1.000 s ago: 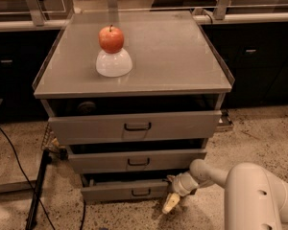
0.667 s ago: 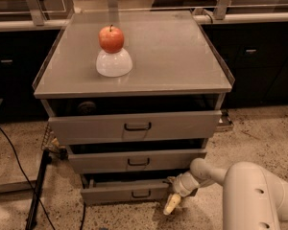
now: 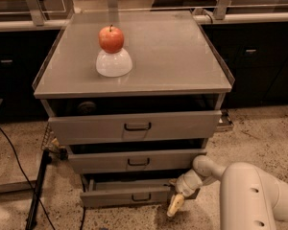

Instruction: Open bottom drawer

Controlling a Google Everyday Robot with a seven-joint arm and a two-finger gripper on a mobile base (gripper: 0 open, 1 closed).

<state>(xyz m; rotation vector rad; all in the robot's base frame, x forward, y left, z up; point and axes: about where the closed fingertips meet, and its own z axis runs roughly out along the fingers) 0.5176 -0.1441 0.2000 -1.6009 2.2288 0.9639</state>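
Observation:
The bottom drawer (image 3: 127, 195) is the shortest, narrowest grey front at the foot of the cabinet, with a small dark loop handle (image 3: 140, 197). It stands pulled out a little, with a dark gap above it. My gripper (image 3: 176, 202) hangs at the drawer's right end, near its front corner, well to the right of the handle. One pale finger (image 3: 174, 205) points down toward the floor. My white arm (image 3: 252, 195) comes in from the lower right.
Two taller drawers, the top (image 3: 134, 126) and the middle (image 3: 137, 161), stand slightly open above. A red apple (image 3: 111, 38) sits on an upturned white bowl (image 3: 114, 63) on the cabinet top. A black cable and a stand (image 3: 36, 190) lie on the floor at left.
The gripper has barely shifted at the bottom drawer's right end. The bottom drawer is out a little further than before.

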